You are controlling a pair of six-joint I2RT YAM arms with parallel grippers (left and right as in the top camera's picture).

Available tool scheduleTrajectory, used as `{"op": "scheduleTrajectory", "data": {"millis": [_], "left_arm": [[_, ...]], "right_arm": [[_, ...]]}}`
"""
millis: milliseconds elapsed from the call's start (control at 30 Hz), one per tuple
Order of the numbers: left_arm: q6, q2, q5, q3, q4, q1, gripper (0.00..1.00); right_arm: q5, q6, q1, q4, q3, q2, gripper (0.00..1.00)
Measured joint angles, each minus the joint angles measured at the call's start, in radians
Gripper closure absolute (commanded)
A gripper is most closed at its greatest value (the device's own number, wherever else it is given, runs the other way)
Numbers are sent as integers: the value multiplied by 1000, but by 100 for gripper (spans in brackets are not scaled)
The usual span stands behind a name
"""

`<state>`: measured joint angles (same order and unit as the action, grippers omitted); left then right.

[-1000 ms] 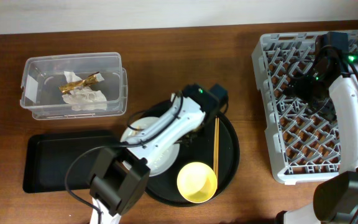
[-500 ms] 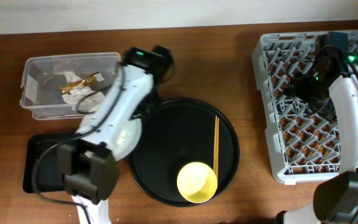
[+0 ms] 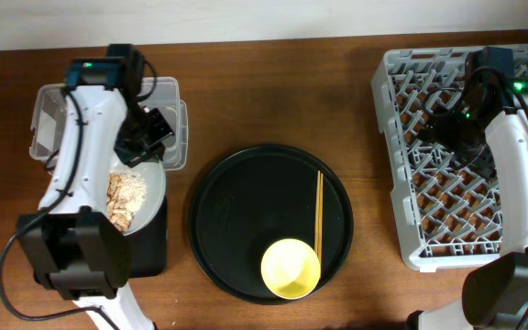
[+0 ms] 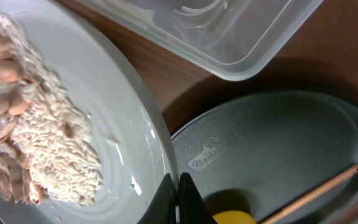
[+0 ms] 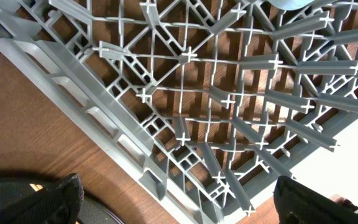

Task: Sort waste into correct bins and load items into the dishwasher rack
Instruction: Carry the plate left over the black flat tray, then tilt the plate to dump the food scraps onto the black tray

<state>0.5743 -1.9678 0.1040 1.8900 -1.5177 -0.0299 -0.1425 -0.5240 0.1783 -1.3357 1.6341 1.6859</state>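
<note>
Over the shallow black tray (image 3: 150, 251): pale grey plate (image 3: 152, 176) of food scraps (image 3: 125, 197), rim pinched in the left hand (image 4: 178, 194).
Beside it, clear tub (image 3: 178, 128), contents hidden. On the round black tray (image 3: 246, 202), yellow bowl (image 3: 291, 268) and chopsticks (image 3: 319, 215). Above the grey rack (image 3: 429, 211), right hand (image 5: 176, 199) spread wide, empty. Brown wooden surface (image 3: 282, 92); white band (image 3: 246, 16) beyond.

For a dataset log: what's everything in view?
plastic rectangular tub: one, clear, back left
shallow rectangular tray: one, black, under plate
round plate: one, pale grey, front left
food scraps: one pile, beige-brown, on plate
large round tray: one, black, centre
bowl: one, yellow, on round tray
wooden chopsticks: pair, tan, on round tray
dishwasher rack: one, grey, right
wooden table: one, brown, underneath
left gripper: one, black, gripping plate rim
right gripper: one, black, open above rack
</note>
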Motion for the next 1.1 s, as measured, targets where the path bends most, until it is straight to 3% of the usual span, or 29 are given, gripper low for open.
{"op": "scheduleTrajectory", "data": {"millis": [867, 1100], "left_arm": [[-465, 0, 534, -3, -103, 419, 99], [-584, 2, 707, -143, -93, 537, 99]], "right_arm": [[0, 0, 0, 0, 0, 0, 1], [0, 0, 0, 0, 0, 0, 1]]}}
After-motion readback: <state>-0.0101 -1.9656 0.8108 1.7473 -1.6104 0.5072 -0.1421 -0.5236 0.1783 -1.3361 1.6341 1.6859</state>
